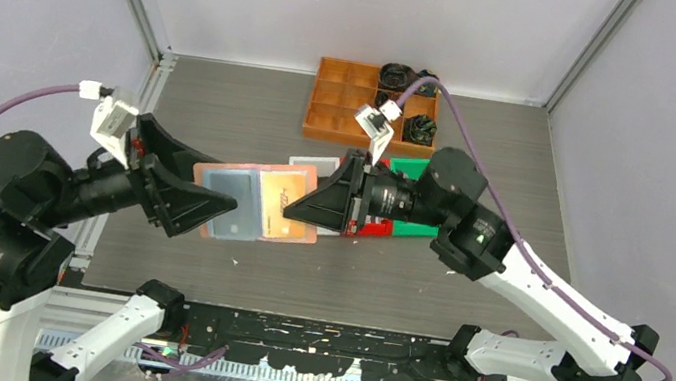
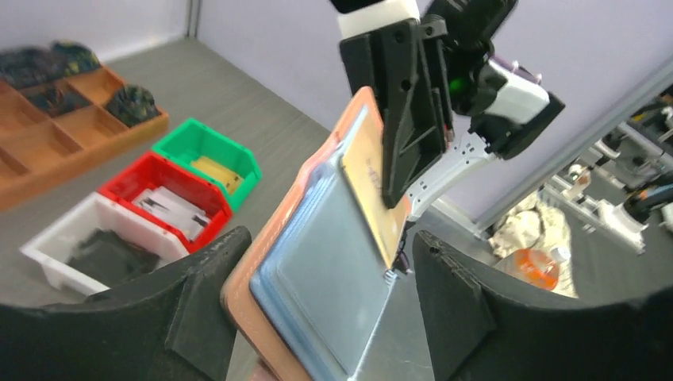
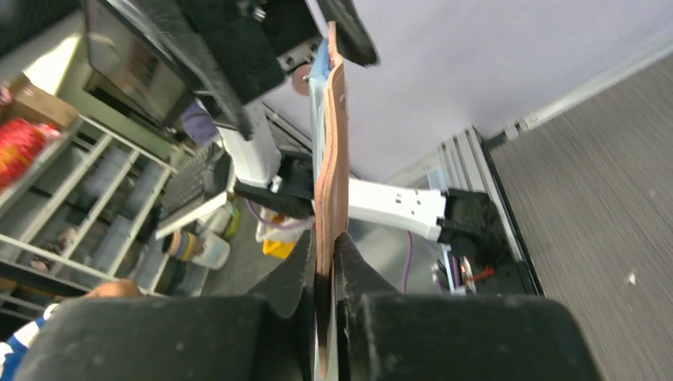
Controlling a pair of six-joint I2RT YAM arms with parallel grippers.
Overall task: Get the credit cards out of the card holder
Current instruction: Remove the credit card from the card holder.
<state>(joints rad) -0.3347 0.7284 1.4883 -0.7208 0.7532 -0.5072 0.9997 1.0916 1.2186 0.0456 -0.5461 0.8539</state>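
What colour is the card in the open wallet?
Gold-orange; the card in the wallet shows best in the top external view.

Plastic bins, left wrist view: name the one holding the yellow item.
The green bin, farthest in the row; the red bin holds pale pieces, the white bin dark pieces.

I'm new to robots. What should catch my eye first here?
A salmon-pink leather-like folding card holder hangs open in mid-air above the table, a gold card showing in its clear pocket. The right arm's black fingers pinch one end, while the left arm's fingers stand spread around the other.
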